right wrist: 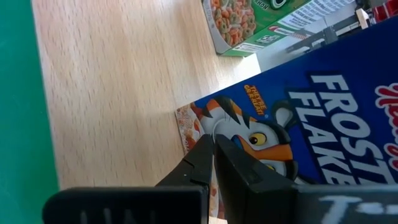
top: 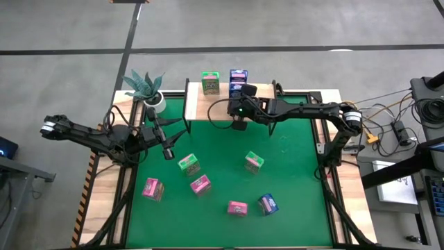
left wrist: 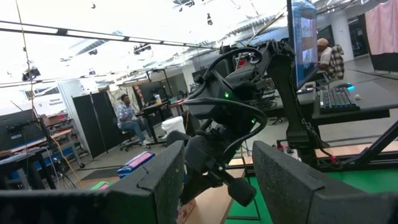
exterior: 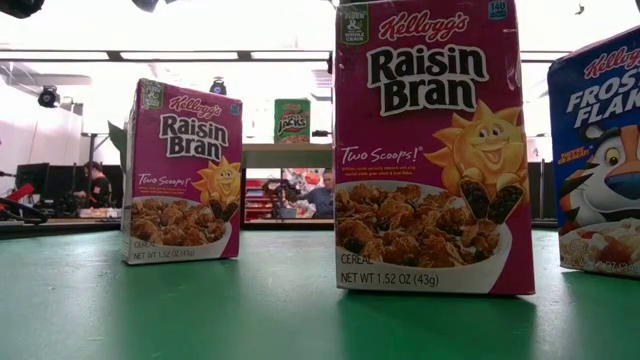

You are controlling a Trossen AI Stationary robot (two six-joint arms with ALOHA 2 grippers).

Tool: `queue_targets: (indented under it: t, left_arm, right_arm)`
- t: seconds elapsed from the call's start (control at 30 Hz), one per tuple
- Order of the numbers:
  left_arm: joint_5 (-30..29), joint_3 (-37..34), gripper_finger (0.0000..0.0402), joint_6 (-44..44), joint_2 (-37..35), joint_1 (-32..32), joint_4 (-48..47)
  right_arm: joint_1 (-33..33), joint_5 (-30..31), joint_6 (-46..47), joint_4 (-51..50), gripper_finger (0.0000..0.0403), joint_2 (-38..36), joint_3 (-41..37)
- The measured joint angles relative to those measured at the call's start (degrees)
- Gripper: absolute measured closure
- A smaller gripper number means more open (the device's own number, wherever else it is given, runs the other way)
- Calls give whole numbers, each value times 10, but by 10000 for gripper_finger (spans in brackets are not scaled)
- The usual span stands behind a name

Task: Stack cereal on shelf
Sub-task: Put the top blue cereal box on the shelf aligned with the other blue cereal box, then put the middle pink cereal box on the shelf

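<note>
Cereal, nine boxes, and shelf, listed from the front edge of the green table back. Front edge, right of centre: front pink box, upright, with front blue box just beside it toward the right edge; in the low view these two fill the foreground. Next row: left pink box, near the left edge, and middle pink box, well apart from it. Mid-table: left green box, just behind the middle pink box, and right green box, standing alone right of centre. Left gripper: over the left half of the table, just behind the left green box, claw part open, fingers apart, nothing between them. Back edge: shelf, light plank on black legs, carrying three boxes: shelf green box, upright left of the plank's middle, near blue box beside it, and far blue box directly behind that one. Right gripper: reaching in from the right edge over the plank, claw pinched together, tips at the near blue box's printed face, gripping nothing. Back left corner: potted plant.
</note>
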Motion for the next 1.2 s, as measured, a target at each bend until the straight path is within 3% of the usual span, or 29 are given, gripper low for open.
queue_targets:
  t: [0.73,0.97,1.2]
  left_arm:
    - [0,0,229,0,0,0,0]
    - [0,0,229,-13,0,0,0]
    - [38,0,229,-66,2,-1,-5]
  right_arm:
    - [14,0,-4,-1,394,-5,7]
    - [60,-1,14,-13,394,-50,8]
    - [98,-32,48,18,394,-113,-63]
